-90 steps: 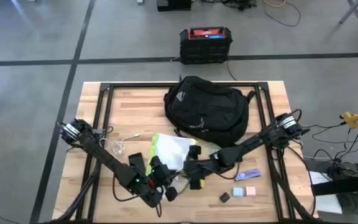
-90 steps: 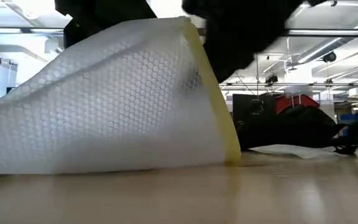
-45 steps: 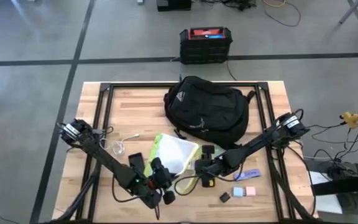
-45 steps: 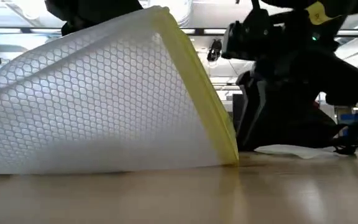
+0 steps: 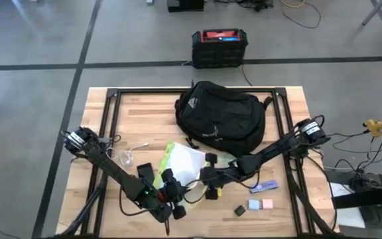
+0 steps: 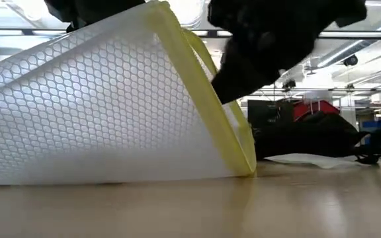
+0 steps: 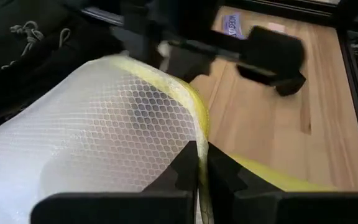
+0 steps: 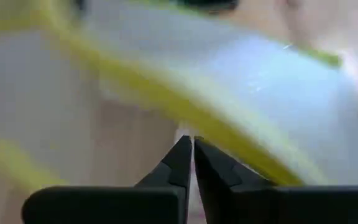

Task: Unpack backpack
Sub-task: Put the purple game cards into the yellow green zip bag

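Note:
The black backpack [image 5: 221, 119] lies on the far middle of the table, touched by neither gripper. In front of it a white mesh pouch [image 5: 184, 161] with a yellow edge stands tilted, its lower edge [image 6: 111, 177] on the wood. My left gripper [image 7: 202, 152] is shut on the pouch at its near side. My right gripper [image 8: 189, 143] has come in from the right and is shut at the pouch's yellow edge. My left gripper pinches the pouch's yellow edge [image 7: 199, 127] between its two fingers, holding that edge up while the pouch's lower edge rests on the table. My right gripper has its shut fingertips on a yellow edge strip [image 8: 166, 115] of the pouch, slanting down from the table's right. The view is blurred, so how many layers it has does not show.
Near the front right lie a blue packet [image 5: 264, 187], two small pastel blocks [image 5: 260, 204] and a small dark block [image 5: 240, 210]. A thin white cable [image 5: 130, 154] lies at the left. A black box with a red top [image 5: 219, 46] stands on the floor beyond the table.
My right gripper has backed a little toward the right, then moved left to the pouch, and has shut from wide open. The pouch's raised yellow edge has shifted and the pouch stands steeper; a second yellow strip now shows apart from the first.

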Controlling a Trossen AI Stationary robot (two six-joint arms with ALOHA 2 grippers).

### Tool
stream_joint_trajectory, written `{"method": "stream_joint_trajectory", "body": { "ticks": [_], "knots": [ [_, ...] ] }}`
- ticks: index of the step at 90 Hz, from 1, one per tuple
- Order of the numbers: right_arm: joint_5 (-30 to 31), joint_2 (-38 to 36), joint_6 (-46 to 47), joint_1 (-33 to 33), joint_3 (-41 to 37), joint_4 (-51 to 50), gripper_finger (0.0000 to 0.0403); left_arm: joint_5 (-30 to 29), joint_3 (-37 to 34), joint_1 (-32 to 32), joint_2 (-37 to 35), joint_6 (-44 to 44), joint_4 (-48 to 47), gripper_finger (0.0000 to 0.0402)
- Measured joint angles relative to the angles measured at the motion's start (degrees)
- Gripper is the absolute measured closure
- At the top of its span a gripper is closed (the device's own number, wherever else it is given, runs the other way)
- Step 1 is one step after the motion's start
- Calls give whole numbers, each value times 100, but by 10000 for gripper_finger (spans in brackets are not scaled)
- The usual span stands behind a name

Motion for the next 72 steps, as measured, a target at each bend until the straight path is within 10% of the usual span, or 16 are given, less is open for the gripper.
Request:
{"method": "stream_joint_trajectory", "body": {
  "ticks": [23,46,72],
  "knots": [
    [-1363,381,130,53,-50,-330,402,2,0,0,0,65,-9,402],
    [1997,461,830,12,-45,-1002,403,442,-4,-4,0,111,-27,402],
    [-96,369,22,24,-34,-490,403,506,-4,-13,0,142,-49,402]
  ]
}}
